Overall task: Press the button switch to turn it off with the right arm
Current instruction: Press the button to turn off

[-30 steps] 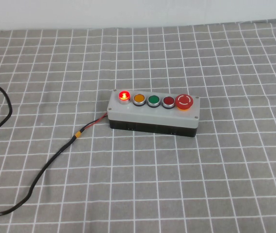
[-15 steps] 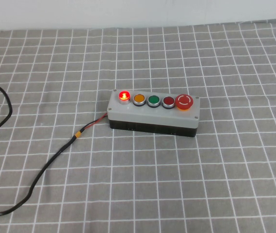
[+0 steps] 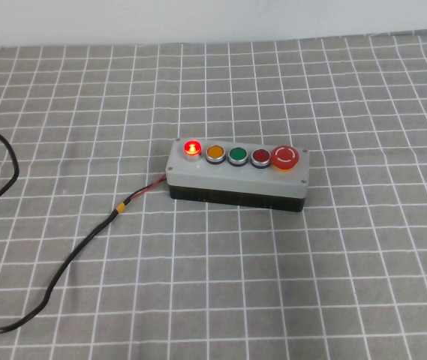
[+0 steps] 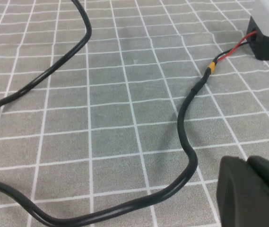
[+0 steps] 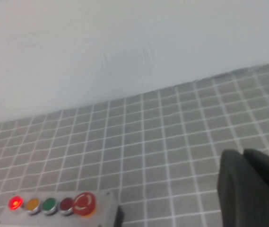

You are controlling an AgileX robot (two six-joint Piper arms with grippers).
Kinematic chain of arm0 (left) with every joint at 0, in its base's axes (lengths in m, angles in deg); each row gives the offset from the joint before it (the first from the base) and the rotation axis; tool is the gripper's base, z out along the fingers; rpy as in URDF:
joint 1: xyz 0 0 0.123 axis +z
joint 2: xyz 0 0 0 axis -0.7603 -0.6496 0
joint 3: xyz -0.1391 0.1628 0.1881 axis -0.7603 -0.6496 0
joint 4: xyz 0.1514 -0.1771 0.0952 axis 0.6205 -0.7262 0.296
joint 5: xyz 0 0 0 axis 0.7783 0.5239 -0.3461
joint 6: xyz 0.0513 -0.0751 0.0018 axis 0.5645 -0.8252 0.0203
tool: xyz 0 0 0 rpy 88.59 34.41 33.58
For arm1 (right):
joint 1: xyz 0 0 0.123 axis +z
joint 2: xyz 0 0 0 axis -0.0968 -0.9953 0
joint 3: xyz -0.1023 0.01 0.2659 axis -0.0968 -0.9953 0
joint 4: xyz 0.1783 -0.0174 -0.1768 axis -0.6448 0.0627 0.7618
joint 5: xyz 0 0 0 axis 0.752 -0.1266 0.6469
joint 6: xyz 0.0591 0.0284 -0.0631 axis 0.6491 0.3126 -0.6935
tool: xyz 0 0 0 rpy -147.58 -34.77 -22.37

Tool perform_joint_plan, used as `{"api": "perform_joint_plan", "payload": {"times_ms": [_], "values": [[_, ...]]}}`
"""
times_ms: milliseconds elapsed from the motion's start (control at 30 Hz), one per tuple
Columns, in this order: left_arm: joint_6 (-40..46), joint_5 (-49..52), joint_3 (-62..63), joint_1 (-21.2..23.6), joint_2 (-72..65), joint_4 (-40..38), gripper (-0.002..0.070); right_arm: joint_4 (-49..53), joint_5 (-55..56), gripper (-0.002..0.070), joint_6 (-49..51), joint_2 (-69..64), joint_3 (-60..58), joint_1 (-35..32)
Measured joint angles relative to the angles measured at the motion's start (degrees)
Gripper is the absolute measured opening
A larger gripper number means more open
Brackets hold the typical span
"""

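Observation:
The button switch (image 3: 191, 147) glows red at the left end of the row on the grey five-button box (image 3: 236, 178), which lies mid-table. It also glows in the right wrist view (image 5: 14, 204), at the end of the box's row (image 5: 58, 218). Only the tip of my left gripper shows in the high view, at the bottom left corner. My right gripper (image 5: 243, 153) is shut and empty, held high and well away from the box, on the side of the mushroom stop button (image 5: 84, 202). My left gripper (image 4: 246, 161) is shut and empty, low over the cloth beside the box's cable (image 4: 186, 137).
A black cable (image 3: 70, 259) with red leads runs from the box's left end to the table's front left, and another loop (image 3: 3, 180) lies at the far left. Orange (image 3: 215, 153), green (image 3: 237, 155) and flat dark-red (image 3: 260, 157) buttons fill the row. A white wall backs the checked cloth.

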Motion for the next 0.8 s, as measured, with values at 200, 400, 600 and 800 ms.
{"api": "perform_joint_plan", "payload": {"times_ms": [200,400,600,800], "values": [[0.00,0.00,0.00,0.00,0.00,0.00,-0.0003,-11.64,-2.54,-0.0016,-10.90,-5.19,0.73,0.00],[0.00,0.00,0.00,0.00,0.00,0.00,-0.0003,-25.04,-12.57,-0.0016,-34.71,-12.19,5.68,0.00],[0.00,0.00,0.00,0.00,0.00,0.00,-0.0003,-30.57,-19.96,-0.0016,-43.34,-20.15,10.21,0.00],[0.00,0.00,0.00,0.00,0.00,0.00,-0.0003,-31.37,-21.03,-0.0016,-45.05,-25.91,13.77,2.12]]}}
